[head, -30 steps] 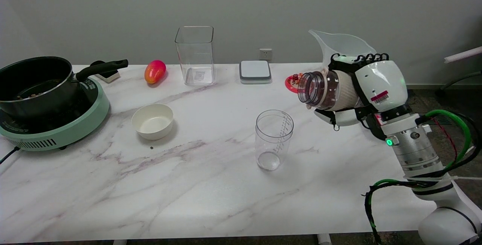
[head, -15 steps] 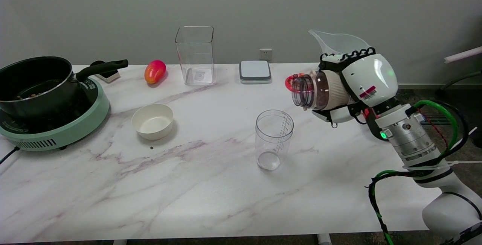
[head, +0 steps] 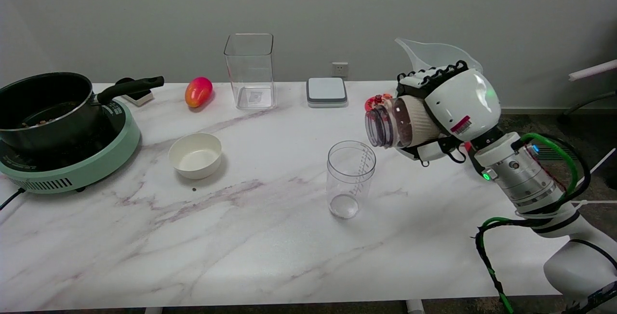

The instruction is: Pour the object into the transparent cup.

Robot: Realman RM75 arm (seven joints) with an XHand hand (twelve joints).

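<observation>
In the head view, the right hand [head: 448, 109] grips a clear plastic jar with a beige ribbed sleeve [head: 402, 126], tipped on its side — its open mouth points left, above and just right of the transparent measuring cup [head: 350, 178]. That cup stands upright on the white marble counter [head: 241, 237], right of a small white bowl [head: 195, 155].

The table [head: 241, 246] has a smooth, polished top veined like marble. The cup [head: 350, 179] and the tall box [head: 250, 70] are clear, glossy plastic, as is the jar [head: 400, 123], wrapped in what looks like ribbed paper. The hand [head: 446, 109] has a shiny white plastic shell. The pot [head: 46, 109] is matt black; the bowl [head: 195, 156] is matt white.
</observation>
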